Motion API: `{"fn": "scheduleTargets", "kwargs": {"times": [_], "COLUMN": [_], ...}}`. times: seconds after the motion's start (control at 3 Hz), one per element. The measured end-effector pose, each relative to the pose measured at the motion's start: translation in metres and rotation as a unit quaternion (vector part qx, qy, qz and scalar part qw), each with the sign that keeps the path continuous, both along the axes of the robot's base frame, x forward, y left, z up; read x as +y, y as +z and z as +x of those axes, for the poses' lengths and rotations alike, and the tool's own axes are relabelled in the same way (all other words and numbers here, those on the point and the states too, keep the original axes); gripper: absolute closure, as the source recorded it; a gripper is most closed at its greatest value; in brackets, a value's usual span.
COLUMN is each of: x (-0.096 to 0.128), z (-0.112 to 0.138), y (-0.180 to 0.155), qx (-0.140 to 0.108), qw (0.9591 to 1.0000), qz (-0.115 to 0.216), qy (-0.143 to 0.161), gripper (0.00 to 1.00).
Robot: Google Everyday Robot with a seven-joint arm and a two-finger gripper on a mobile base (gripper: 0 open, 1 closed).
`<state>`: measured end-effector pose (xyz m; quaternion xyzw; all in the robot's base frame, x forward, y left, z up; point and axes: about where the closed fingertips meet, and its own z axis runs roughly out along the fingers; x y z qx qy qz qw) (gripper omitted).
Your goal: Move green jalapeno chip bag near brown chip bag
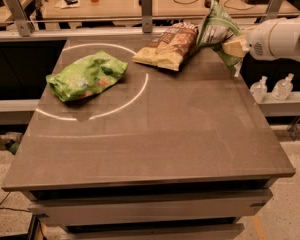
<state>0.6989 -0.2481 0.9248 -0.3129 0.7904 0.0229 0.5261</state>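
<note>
The green jalapeno chip bag [217, 31], medium green with white stripes and a white panel, hangs in the air at the table's far right edge. My gripper [233, 47] is shut on its right side and holds it up, with the white arm [282, 38] reaching in from the right. The brown chip bag [167, 46], dark brown and tan-yellow, lies flat at the back of the table, just left of the held bag. The green bag's left edge is close to or touching the brown bag's right end.
A brighter lime-green bag [86, 76] with orange-red markings lies at the left, inside a white circle marked on the brown table [155, 134]. Two small clear bottles [270, 88] stand on a ledge to the right. A rail with metal posts [146, 4] runs behind the table.
</note>
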Motion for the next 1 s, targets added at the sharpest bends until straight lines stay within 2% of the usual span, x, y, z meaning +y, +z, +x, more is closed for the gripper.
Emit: {"fn": "scheduleTargets", "kwargs": {"times": [0.67, 1.0], "x": [0.024, 0.026], "z": [0.029, 0.029], "y": [-0.030, -0.031], "qx": [0.006, 0.007], "qw": [0.9995, 0.9994], "qz": [0.006, 0.007], "qy": [0.030, 0.032], "gripper": [1.00, 0.84]}}
